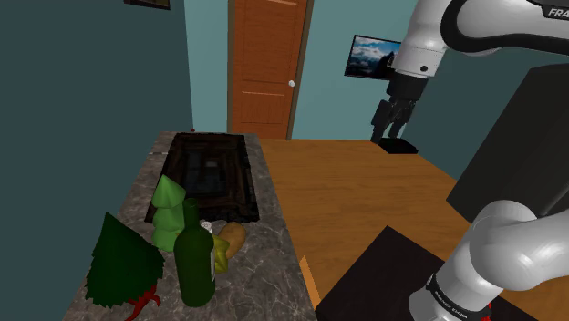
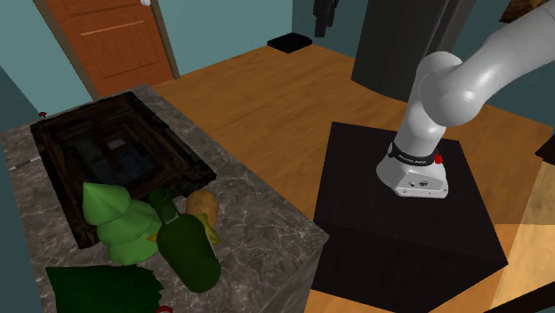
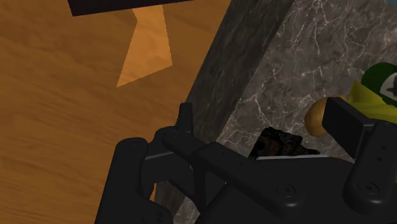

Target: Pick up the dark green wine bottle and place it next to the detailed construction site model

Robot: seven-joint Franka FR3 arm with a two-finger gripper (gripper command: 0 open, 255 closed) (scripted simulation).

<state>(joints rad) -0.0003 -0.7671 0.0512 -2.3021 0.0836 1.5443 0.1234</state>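
Note:
The dark green wine bottle (image 1: 194,263) stands upright near the front end of the marble counter (image 1: 264,274); it also appears from above (image 2: 189,246) and at the edge of the wrist view (image 3: 383,79). The construction site model (image 1: 209,173) is a dark rectangular tray-like piece lying farther back on the same counter (image 2: 114,153). My gripper (image 1: 392,133) hangs high over the wooden floor, well off to the shoulder view's right of the counter and far from the bottle. Its fingers (image 3: 185,118) stand apart, open, with nothing between them.
Crowding the bottle are a light green cone-shaped figure (image 1: 168,215), a dark green tree shape (image 1: 122,266) and a brown rounded item (image 1: 233,239). An orange door (image 1: 263,64) is behind the counter. My black stand (image 2: 400,222) sits on the wooden floor (image 1: 365,196).

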